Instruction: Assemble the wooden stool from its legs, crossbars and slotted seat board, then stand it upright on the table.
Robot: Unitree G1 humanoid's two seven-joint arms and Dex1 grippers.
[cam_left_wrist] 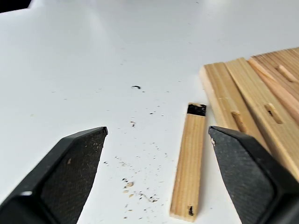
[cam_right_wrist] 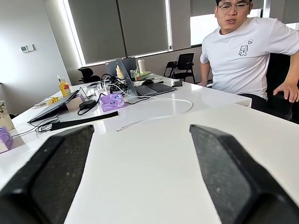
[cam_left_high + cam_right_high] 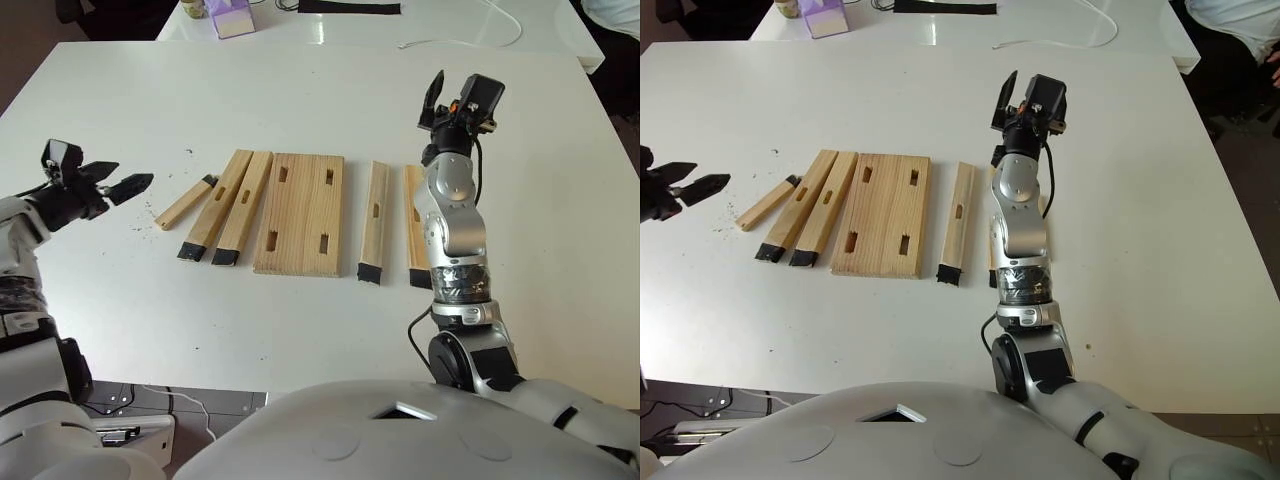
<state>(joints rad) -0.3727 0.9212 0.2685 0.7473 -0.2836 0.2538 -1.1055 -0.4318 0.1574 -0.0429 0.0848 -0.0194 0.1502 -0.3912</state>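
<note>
Left tool (image 3: 128, 180): released, jaws wide apart, hanging above the desk (image 3: 120, 100) just left of the short crossbar (image 3: 185, 203).
Right tool (image 2: 141, 127): released also, raised and pointing to the far side.
Stool parts: the seat board (image 3: 301, 213) lies flat in the middle, with two legs (image 3: 230, 207) side by side on its left. On its right lies one leg (image 3: 374, 220) and another leg (image 3: 413, 225) partly under my right arm.
Risk: I think the crossbar is thin and flat, so a finger may push it away. My right arm may drag the leg below it.
Containers: a purple box (image 3: 232, 18) far off; its content I cannot tell.
</note>
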